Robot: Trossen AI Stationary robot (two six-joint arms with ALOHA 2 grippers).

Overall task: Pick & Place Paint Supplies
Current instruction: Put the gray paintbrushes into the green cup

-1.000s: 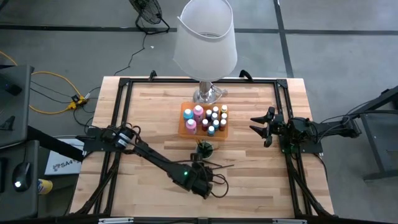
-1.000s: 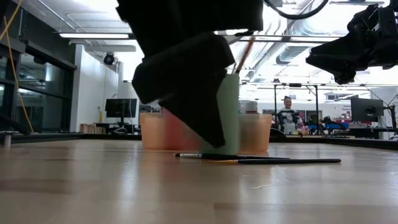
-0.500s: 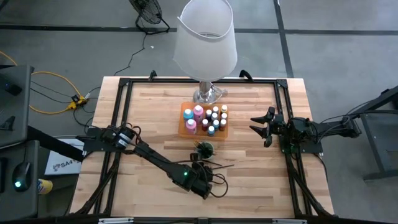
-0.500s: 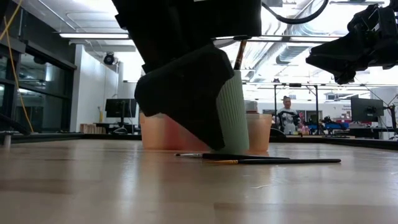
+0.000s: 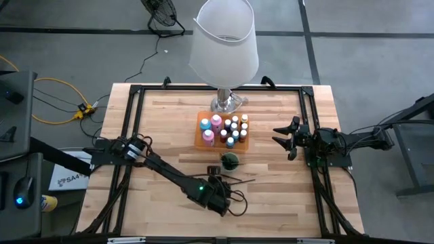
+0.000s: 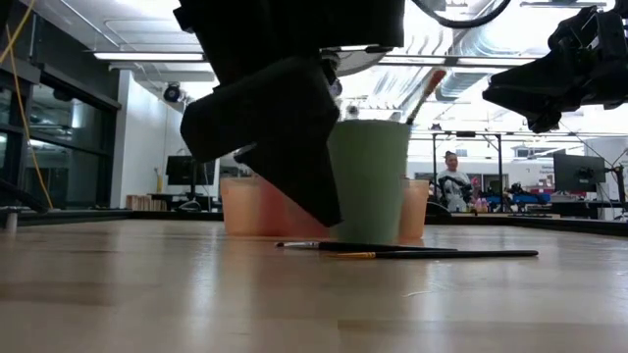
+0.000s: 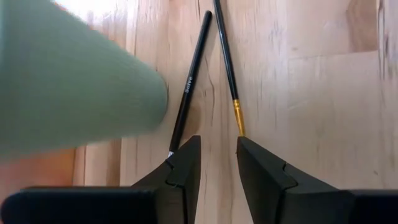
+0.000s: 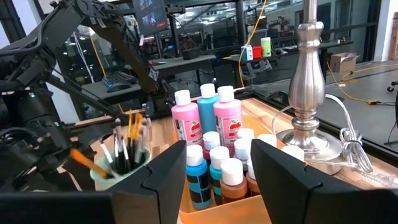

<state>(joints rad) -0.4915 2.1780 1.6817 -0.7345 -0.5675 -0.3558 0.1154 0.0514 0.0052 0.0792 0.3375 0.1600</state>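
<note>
We have the left gripper (image 7: 214,163) low over two loose brushes (image 7: 225,59) lying on the table (image 5: 285,196), its fingers slightly spread and pinching nothing. The green brush cup (image 5: 230,160) stands just beside it, near the orange tray of paint bottles (image 8: 214,158). Our right gripper (image 5: 286,138) waits spread and empty at the table's right side. We judge the risk is twofold: the thin handles may roll away as our fingers close, or the wrist may knock the cup over.

Wooden table (image 5: 271,196) carried orange tray (image 5: 201,133) of paint bottles, green brush cup (image 5: 230,160), lamp base (image 5: 227,104), two loose brushes (image 6: 412,251).
</note>
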